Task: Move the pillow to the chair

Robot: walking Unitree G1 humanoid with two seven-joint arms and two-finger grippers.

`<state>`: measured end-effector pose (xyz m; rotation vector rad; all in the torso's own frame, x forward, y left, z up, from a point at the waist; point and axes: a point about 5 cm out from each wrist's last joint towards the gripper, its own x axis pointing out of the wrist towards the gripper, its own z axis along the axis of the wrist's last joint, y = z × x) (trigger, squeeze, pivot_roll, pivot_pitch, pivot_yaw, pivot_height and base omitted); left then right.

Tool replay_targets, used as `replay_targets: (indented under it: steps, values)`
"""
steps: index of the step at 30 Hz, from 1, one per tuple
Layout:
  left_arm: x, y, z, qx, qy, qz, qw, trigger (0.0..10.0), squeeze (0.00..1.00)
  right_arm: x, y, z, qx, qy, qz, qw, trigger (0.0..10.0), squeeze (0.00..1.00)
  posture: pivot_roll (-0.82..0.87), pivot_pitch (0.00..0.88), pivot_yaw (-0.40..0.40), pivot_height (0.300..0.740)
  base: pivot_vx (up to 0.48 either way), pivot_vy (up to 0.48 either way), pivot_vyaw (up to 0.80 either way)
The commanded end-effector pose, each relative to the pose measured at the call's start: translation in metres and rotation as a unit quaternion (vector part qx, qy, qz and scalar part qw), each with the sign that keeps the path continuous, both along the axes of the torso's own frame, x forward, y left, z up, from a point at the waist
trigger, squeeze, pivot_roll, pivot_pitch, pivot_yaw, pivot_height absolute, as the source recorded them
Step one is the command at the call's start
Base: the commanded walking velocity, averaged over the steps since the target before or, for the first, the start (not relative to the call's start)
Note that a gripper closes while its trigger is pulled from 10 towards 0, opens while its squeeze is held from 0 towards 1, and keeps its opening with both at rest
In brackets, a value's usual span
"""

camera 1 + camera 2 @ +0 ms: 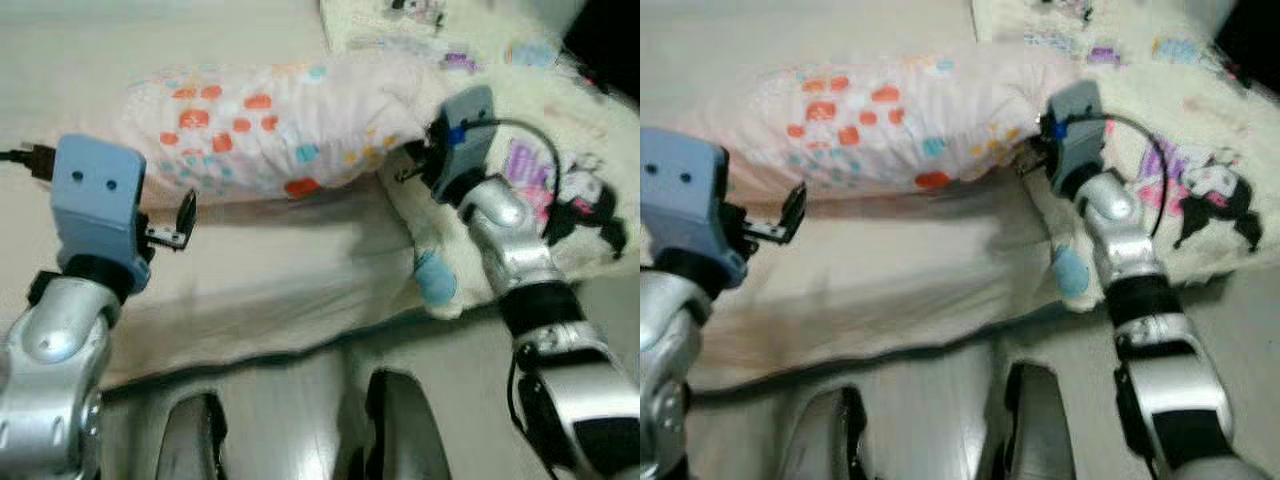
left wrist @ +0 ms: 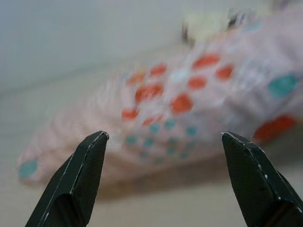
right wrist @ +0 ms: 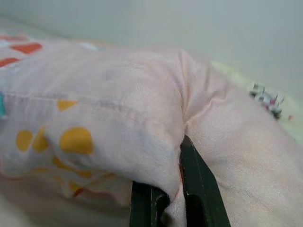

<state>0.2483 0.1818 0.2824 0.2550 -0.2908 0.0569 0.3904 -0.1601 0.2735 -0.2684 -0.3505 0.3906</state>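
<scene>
On my left, the left gripper (image 1: 186, 222) hangs over the beige bed sheet (image 1: 280, 280), its two black fingers (image 2: 80, 175) spread wide apart. It sits just short of the left end of the pale pink fabric pillow with orange, teal and yellow dots (image 1: 270, 125), not touching it.

The pillow lies lengthwise across the bed, running from beside the left gripper to the right gripper.

At the pillow's right end, the right gripper (image 1: 415, 160) is closed on the fabric. In the right wrist view I see its fingers (image 3: 201, 189) pressed together with a fold of the pillow cover pinched between them.

Further right, a second, cream pillow with cartoon figures (image 1: 560, 170) lies on the bed, touching the pink pillow's right end. A blue tag (image 1: 436, 278) hangs at its lower edge, near the right arm.
</scene>
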Motion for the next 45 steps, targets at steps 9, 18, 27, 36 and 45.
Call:
replay_targets:
  steps: [9,18,27,36,45]
  values:
    - [0.021,-0.007,-0.015,-0.057,-0.006,0.005,0.998,10.0,0.0,-0.019,0.012,-0.002,0.034,0.026,0.052,0.998,0.0,0.0,-0.06,0.0,-0.07,0.558,0.0,0.0,0.0]
    - [0.022,0.016,-0.052,-0.077,0.04,0.046,0.995,10.0,0.0,-0.02,0.01,-0.03,0.046,0.067,0.038,0.996,0.0,0.0,-0.04,0.0,-0.055,0.587,0.0,0.0,0.0]
    - [0.021,0.021,-0.086,-0.082,0.077,0.061,0.992,10.0,0.0,-0.02,0.01,-0.032,0.064,0.078,0.031,0.994,0.0,0.0,-0.04,0.0,-0.066,0.612,0.0,0.0,0.0]
    - [0.021,0.022,-0.103,-0.092,0.098,0.072,0.988,10.0,0.0,-0.021,0.013,-0.042,0.07,0.092,0.037,0.993,0.0,0.0,-0.03,0.0,-0.072,0.65,-0.107,0.0,0.0]
    - [0.022,0.024,-0.106,-0.098,0.083,0.07,0.989,10.0,0.0,-0.021,0.013,-0.04,0.071,0.087,0.036,0.993,0.0,0.0,-0.04,0.0,-0.072,0.684,-0.373,0.0,0.0]
